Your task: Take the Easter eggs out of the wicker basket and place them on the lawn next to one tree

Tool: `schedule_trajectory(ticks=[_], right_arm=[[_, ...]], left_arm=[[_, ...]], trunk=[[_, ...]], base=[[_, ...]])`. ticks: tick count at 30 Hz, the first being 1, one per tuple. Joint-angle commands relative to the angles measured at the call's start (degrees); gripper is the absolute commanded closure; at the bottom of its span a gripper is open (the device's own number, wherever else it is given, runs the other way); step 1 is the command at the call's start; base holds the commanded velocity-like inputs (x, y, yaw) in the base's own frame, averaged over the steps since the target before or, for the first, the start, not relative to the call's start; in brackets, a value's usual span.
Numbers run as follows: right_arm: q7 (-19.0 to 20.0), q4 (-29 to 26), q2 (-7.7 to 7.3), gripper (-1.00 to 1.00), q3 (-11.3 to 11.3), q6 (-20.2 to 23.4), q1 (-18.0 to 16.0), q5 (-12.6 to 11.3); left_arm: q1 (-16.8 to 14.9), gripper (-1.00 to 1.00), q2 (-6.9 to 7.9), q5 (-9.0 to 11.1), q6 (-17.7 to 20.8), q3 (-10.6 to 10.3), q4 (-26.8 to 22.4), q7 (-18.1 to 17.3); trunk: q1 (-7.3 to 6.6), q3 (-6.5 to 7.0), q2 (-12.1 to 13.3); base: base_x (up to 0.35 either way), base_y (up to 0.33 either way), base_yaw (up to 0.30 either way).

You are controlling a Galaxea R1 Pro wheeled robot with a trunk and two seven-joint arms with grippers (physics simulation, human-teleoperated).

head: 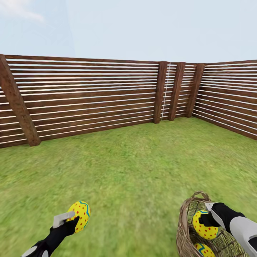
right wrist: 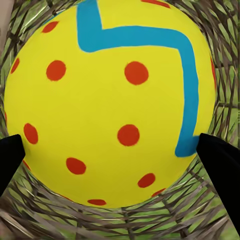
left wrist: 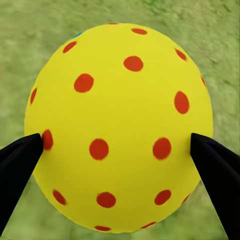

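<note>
One yellow egg with red dots (head: 80, 215) sits pinched in the left gripper (head: 73, 221), held above the lawn (head: 135, 167) at the near left of the head view. In the left wrist view the same egg (left wrist: 119, 127) shows mostly its red dots, with the two black fingertips (left wrist: 17, 165) pressed against its opposite sides and blurred grass behind it.

At the near right, the wicker basket (head: 184, 228) stands on the grass, its braided rim arching over the open weave. The right gripper (head: 208, 219) reaches down inside it and clamps a second yellow egg (head: 204, 225), dotted red with a blue zigzag line. The right wrist view shows this egg (right wrist: 110, 105) close up, a black fingertip (right wrist: 220, 155) touching it on each side, and the basket's woven wall (right wrist: 30, 210) all around it. A third egg (head: 204, 250) lies lower in the basket, just nearer than the gripped one, partly cut by the picture's near edge; a blue stripe and red marks show on its yellow shell.

Between the two arms the lawn is open, mottled green grass running far back to the fence (head: 89, 96) of dark brown horizontal slats. The fence crosses the far side, turns a corner at the far right with thick upright posts (head: 160, 92), and comes nearer along the right. A slanted post (head: 18, 103) stands at the far left. Pale blue sky lies above.
</note>
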Motion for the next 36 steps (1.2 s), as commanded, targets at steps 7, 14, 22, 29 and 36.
schedule_trajectory(ticks=[7,14,22,29,36], right_arm=[[0.1,-0.1,0.12,1.00,0.6,0.3,0.0,-0.4],[0.1,-0.1,0.22,1.00,0.6,0.3,0.0,-0.4],[0.1,0.2,0.40,1.00,0.6,0.3,0.0,-0.5],[0.1,0.2,0.42,1.00,0.7,0.3,0.0,-0.4],[0.1,0.2,0.52,1.00,0.7,0.3,0.0,-0.4]], left_arm=[[1.2,1.00,-2.13,0.6,15.5,0.1,-1.7,1.8],[1.2,1.00,-2.46,0.3,15.8,-0.2,-1.1,2.0],[1.2,1.00,-2.32,0.2,16.4,-3.1,-1.2,2.0],[1.2,1.00,-2.17,-2.2,22.1,-5.3,-1.9,2.1],[1.2,1.00,-1.83,-4.0,27.8,-5.5,-3.2,2.1]], trunk=[[-1.55,1.21,2.8],[-3.09,2.47,5.6],[-4.85,3.90,8.8],[-6.38,5.16,11.6],[-7.92,6.42,14.4]], base=[[0.000,0.000,0.000],[0.000,0.000,0.000],[0.000,0.000,0.000],[0.000,0.000,0.000],[0.000,0.000,0.000]])
